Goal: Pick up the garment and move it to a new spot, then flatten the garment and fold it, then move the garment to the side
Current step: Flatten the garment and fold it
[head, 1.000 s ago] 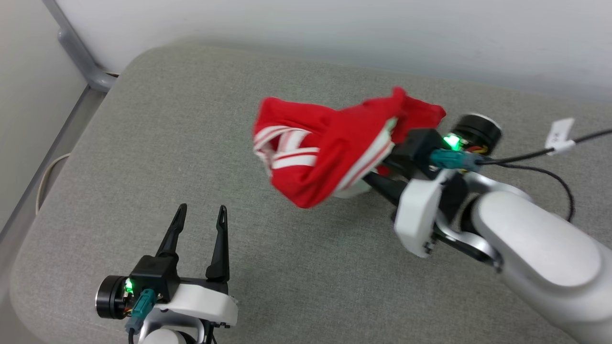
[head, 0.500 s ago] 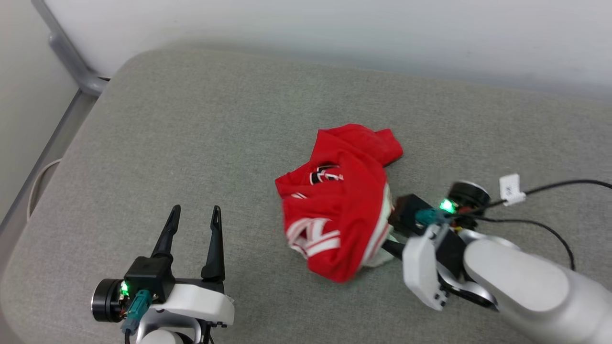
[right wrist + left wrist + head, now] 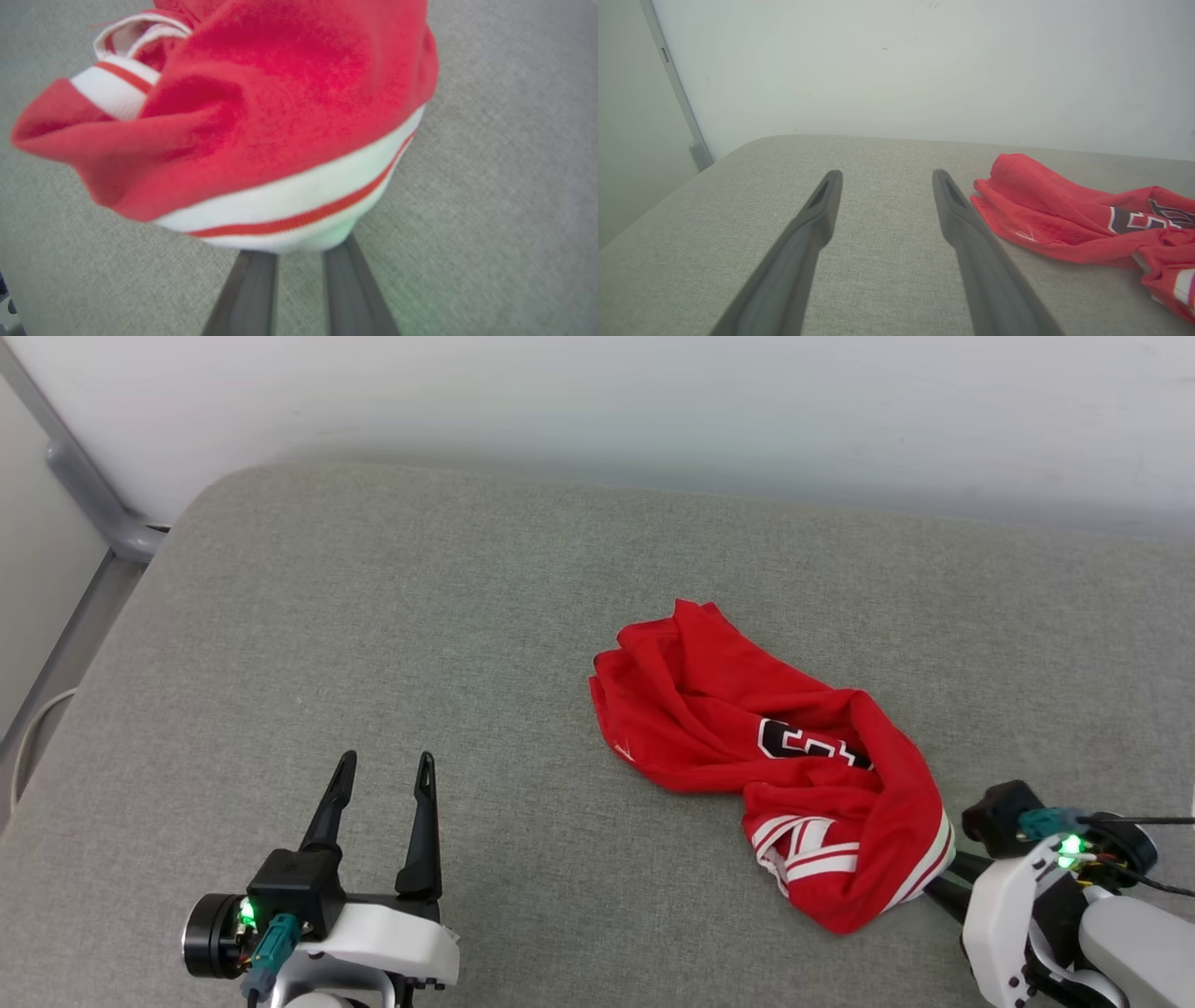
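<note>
Garment (image 3: pixel 747 747) looks soft, light, floppy. R gripper (image 3: pixel 945 889) fingers narrow, pinching its striped trim (image 3: pixel 289 210); L gripper (image 3: pixel 385 763) fingers wide, empty. Prob best gripped at hem corners.

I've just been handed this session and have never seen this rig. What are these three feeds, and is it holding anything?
It is a two-armed robot; each arm ends in an end effector with two long dark fingers. The wide picture comes from its head, looking down on a grey padded surface by a pale wall. The other two come from wrist cameras, each looking along that arm's own fingers. A crumpled red garment with white striped trim lies on the surface. The left end effector is open, holds nothing and sits apart from the cloth. The right end effector has its fingers close together, pinching the garment's white-striped edge, which hides their tips.
</note>
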Controlling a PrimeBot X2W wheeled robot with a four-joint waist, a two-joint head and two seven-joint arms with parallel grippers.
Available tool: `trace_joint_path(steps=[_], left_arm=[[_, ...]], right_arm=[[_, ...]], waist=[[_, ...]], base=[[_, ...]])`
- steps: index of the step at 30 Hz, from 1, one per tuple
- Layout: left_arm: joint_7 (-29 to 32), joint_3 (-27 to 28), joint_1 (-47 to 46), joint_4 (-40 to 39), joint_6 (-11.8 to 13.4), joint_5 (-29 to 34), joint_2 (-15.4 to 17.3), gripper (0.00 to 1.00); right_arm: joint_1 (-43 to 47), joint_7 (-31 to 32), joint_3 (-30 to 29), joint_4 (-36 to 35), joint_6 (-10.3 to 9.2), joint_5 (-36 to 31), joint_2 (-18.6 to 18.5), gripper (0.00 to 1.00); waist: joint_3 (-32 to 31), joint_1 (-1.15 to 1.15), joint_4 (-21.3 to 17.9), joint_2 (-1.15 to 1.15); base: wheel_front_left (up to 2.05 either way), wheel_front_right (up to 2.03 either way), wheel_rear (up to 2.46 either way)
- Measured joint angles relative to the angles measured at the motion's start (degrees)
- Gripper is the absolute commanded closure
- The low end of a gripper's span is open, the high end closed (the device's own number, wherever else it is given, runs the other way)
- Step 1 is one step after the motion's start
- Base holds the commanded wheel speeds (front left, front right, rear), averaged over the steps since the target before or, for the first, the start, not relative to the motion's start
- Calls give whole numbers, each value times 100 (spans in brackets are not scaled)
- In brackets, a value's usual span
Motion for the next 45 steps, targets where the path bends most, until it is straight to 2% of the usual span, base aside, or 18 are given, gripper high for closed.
trace_joint_path(steps=[1,2,8,18,21,25,28,34,36,40,45], left_arm=[[0,4,4,3,-1,0,1,0],[0,12,9,5,-2,1,0,0],[0,45,126,27,-8,41,1,0],[0,110,266,-3,-76,159,1,0],[0,107,280,-16,-80,166,0,0],[0,75,293,-52,-82,166,1,0],[0,18,242,-75,-81,165,0,0],[0,-114,15,-156,-56,138,0,0],[0,-168,-50,-198,-46,107,1,0],[0,-263,-219,-254,1,54,0,0],[0,-394,-414,-313,57,-34,0,0]], right_arm=[[73,-76,-102,30,0,43,5,54],[144,-189,-222,58,0,104,23,0],[482,-915,-1233,82,-1,219,82,0],[988,-1058,-3381,-996,-1,-668,-381,0],[1077,-736,-3914,-1427,-1,-971,-458,0],[1014,48,-4297,-2156,-1,-1354,-523,0],[769,834,-4230,-2605,-1,-1484,-564,0],[-3,2547,-3338,-2831,-1,-1261,-711,0],[-268,3148,-3017,-2688,-1,-1062,-705,0],[-763,3961,-2407,-2328,-1,-855,-633,0],[-1228,4444,-1876,-1638,-1,-780,-524,0]], waist=[[-6,0,-12,0],[-16,0,-22,0],[-174,0,-83,0],[-447,0,-209,0],[-443,0,-208,0],[-363,0,-206,0],[-257,0,-177,0],[36,0,-71,0],[137,0,-24,0],[357,0,84,0],[661,1,237,0]], base=[[0,0,0],[0,0,0],[0,0,0],[0,0,0],[0,0,0],[0,0,0],[0,0,0],[0,0,0],[0,0,0],[0,0,0],[0,0,0]])
